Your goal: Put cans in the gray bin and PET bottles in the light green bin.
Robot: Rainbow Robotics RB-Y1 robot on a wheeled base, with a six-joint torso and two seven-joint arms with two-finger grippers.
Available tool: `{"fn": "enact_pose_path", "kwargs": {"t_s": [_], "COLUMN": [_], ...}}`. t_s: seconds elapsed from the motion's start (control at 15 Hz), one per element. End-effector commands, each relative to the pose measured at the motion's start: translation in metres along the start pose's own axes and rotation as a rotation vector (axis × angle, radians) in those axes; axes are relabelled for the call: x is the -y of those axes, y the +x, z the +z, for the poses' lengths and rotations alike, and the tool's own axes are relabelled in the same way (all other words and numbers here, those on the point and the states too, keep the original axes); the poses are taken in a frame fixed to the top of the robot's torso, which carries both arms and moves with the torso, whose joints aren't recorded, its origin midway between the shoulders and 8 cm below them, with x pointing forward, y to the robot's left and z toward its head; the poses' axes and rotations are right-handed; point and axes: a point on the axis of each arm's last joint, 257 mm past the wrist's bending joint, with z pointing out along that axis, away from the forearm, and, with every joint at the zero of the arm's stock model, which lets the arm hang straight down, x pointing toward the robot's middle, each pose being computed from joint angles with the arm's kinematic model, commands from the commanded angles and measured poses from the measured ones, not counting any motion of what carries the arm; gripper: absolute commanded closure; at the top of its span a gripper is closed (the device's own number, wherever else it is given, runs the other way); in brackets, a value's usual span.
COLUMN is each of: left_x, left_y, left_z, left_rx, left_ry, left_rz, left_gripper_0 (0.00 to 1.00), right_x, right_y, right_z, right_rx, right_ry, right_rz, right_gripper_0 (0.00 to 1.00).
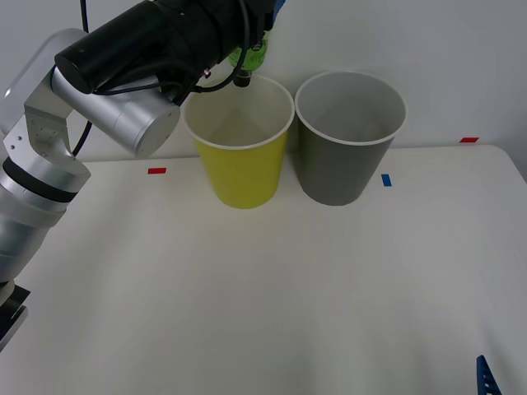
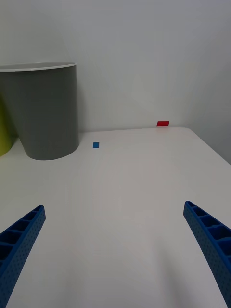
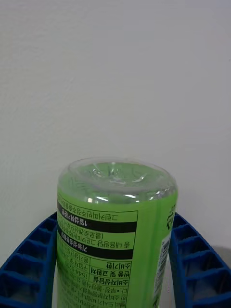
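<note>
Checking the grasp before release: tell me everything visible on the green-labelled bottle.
The PET bottle is slim clear plastic wrapped in a bright green label with black bands and white print. Its clear moulded base faces the wrist camera, and the print reads upside down there. The left gripper is shut on it, a blue ribbed finger on each side. In the front view a sliver of it shows above the light green bin.

PET bottle (image 3: 115, 240), green label: several lines of small Korean print, black on green and white on black bands, shown inverted; characters too fine to transcribe reliably. No other legible text.
</note>
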Motion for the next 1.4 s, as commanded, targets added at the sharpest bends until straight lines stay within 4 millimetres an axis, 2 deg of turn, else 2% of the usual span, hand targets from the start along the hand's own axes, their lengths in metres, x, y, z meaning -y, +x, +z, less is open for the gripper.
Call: {"fn": "enact_pose_path", "kwargs": {"t_s": [0.07, 0.67, 0.73, 0.93, 1.07, 1.4], "left_x": [-0.001, -0.003, 0.002, -0.002, -0.011, -0.030], "left_y": [0.001, 0.004, 0.009, 0.005, 0.003, 0.020], "left_z": [0.000, -0.003, -0.010, -0.046, -0.064, -0.109], "left_rx": [-0.004, -0.016, -0.038, -0.102, -0.123, -0.136], "left_ry": [-0.003, -0.002, 0.006, -0.038, -0.068, -0.124], "left_rz": [-0.006, -0.021, -0.030, -0.030, -0.017, -0.032], "left_gripper_0": [0.00, 0.00, 0.00, 0.00, 0.00, 0.00], "right_x": [0.000, 0.000, 0.000, 0.000, 0.000, 0.000], "right_y": [0.000, 0.000, 0.000, 0.000, 0.000, 0.000], "right_z": [0.000, 0.000, 0.000, 0.000, 0.000, 0.000], "right_rx": [0.000, 0.000, 0.000, 0.000, 0.000, 0.000], "right_ry": [0.000, 0.000, 0.000, 0.000, 0.000, 0.000], "right_rz": [0.000, 0.000, 0.000, 0.000, 0.000, 0.000], "right_gripper_0": [0.00, 0.00, 0.00, 0.00, 0.00, 0.00]}}
